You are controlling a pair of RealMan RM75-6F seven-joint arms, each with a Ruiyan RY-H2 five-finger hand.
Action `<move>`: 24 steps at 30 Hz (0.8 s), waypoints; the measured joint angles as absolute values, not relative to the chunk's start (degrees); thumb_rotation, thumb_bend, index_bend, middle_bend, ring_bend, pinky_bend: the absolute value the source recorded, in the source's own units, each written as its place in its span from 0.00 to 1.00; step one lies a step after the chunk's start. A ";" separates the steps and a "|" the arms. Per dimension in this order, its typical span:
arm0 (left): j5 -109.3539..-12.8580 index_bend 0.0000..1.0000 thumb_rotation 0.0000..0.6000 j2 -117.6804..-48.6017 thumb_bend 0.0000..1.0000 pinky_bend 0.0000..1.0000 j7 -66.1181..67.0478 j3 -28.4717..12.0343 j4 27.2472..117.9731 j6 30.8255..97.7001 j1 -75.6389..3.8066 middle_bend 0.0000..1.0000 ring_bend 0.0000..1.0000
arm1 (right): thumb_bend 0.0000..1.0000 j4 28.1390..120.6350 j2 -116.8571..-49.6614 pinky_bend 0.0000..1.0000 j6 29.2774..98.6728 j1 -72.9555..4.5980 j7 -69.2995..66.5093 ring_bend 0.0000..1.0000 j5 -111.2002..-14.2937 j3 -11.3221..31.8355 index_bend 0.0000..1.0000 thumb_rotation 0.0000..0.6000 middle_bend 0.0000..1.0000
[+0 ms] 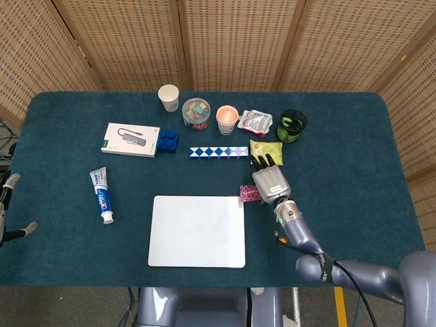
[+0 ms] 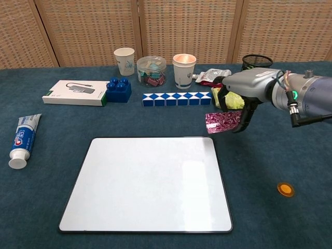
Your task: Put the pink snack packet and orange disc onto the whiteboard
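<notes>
Teal-clothed table (image 2: 290,155) with whiteboard (image 2: 148,184), orange disc (image 2: 285,189), toothpaste (image 2: 22,140) (cap toward the near edge).

Behind the worktop (image 1: 68,129), a folding screen (image 1: 225,41) of pale woven cane panels set in brown wooden frames, running the whole width in the chest view and angling forward at both sides in the head view. Covering the worktop, a deep teal cloth (image 2: 290,155), napped like felt or carpet, with rounded far corners. Below the near edge in the head view, a strip of grey-brown floor (image 1: 68,300). Even, soft indoor lighting, with only faint shadows on the cloth. At the far left edge of the head view, dark cables (image 1: 5,139) beside the screen.
</notes>
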State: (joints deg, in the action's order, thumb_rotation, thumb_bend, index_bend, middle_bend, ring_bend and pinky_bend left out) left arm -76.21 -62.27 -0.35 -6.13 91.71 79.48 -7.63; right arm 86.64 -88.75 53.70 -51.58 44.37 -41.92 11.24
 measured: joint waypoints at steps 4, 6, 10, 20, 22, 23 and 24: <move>-76.58 0.00 1.00 -62.12 0.00 0.00 -0.82 -5.96 91.67 79.55 -7.54 0.00 0.00 | 0.21 91.70 -89.27 0.00 55.45 -52.15 45.88 0.00 -41.09 10.75 0.49 1.00 0.00; -76.82 0.00 1.00 -62.05 0.00 0.00 -1.02 -5.88 91.66 79.71 -7.45 0.00 0.00 | 0.21 93.33 -90.34 0.00 56.65 -52.57 46.94 0.00 -40.54 10.41 0.49 1.00 0.00; -77.17 0.00 1.00 -61.97 0.00 0.00 -1.22 -5.75 91.72 79.96 -7.33 0.00 0.00 | 0.21 95.13 -93.51 0.00 58.73 -53.66 49.38 0.00 -39.45 9.54 0.48 1.00 0.00; -77.04 0.00 1.00 -61.88 0.00 0.00 -1.68 -5.72 91.52 79.76 -7.28 0.00 0.00 | 0.00 96.57 -97.84 0.00 61.33 -55.87 54.39 0.00 -32.96 8.12 0.00 1.00 0.00; -76.95 0.00 1.00 -61.92 0.00 0.00 -1.67 -5.74 91.42 79.57 -7.36 0.00 0.00 | 0.00 97.75 -97.19 0.00 61.94 -56.18 54.91 0.00 -31.78 8.30 0.00 1.00 0.00; -76.88 0.00 1.00 -61.96 0.00 0.00 -1.63 -5.74 91.37 79.42 -7.42 0.00 0.00 | 0.00 98.32 -96.69 0.00 62.15 -56.22 54.95 0.00 -31.72 8.34 0.00 1.00 0.00; -76.84 0.00 1.00 -61.98 0.00 0.00 -1.61 -5.74 91.33 79.32 -7.47 0.00 0.00 | 0.00 98.93 -96.10 0.00 62.34 -56.23 54.94 0.00 -31.78 8.36 0.00 1.00 0.00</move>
